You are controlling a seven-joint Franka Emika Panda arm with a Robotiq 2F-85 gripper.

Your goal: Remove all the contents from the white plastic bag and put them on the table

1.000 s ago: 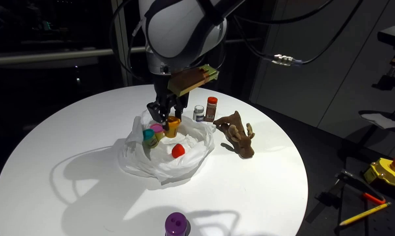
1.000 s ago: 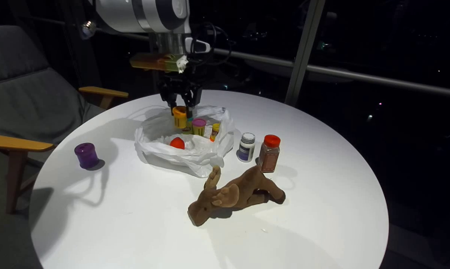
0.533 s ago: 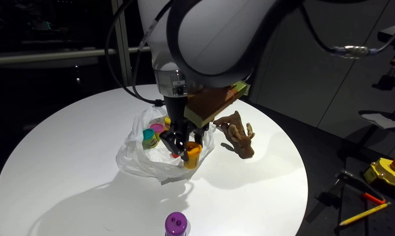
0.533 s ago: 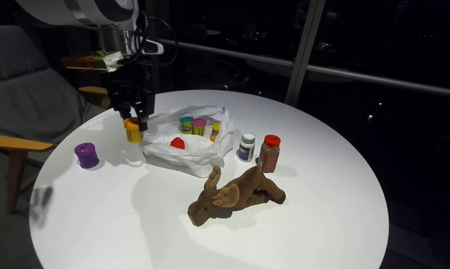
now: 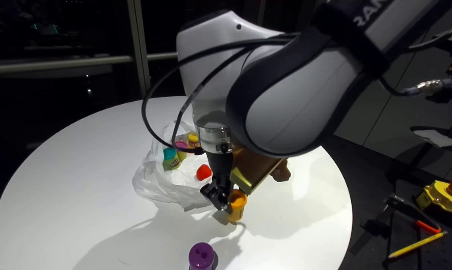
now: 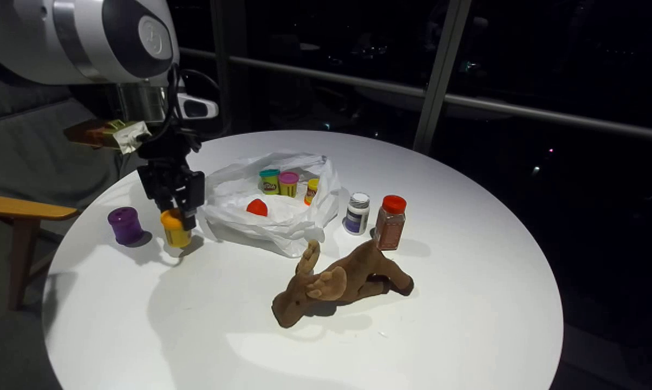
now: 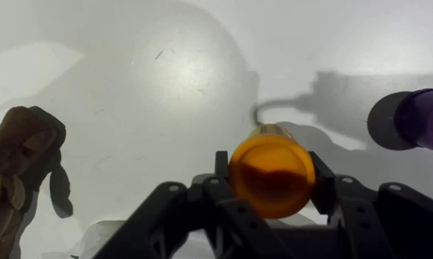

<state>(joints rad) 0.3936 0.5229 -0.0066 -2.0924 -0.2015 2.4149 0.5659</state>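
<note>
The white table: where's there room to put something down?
In an exterior view, bare table stretches from the red-lidded jar to the right rim. Another bare patch, partly shadowed, lies between the purple canister and the toy moose. It's crowded where the gripper holds the orange-lidded tub, between the purple canister and white bag.

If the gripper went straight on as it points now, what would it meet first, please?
Probably the round white tabletop: the gripper points down, holding an orange-lidded yellow plastic tub, whose base would land first. Whether it already touches is unclear.
</note>
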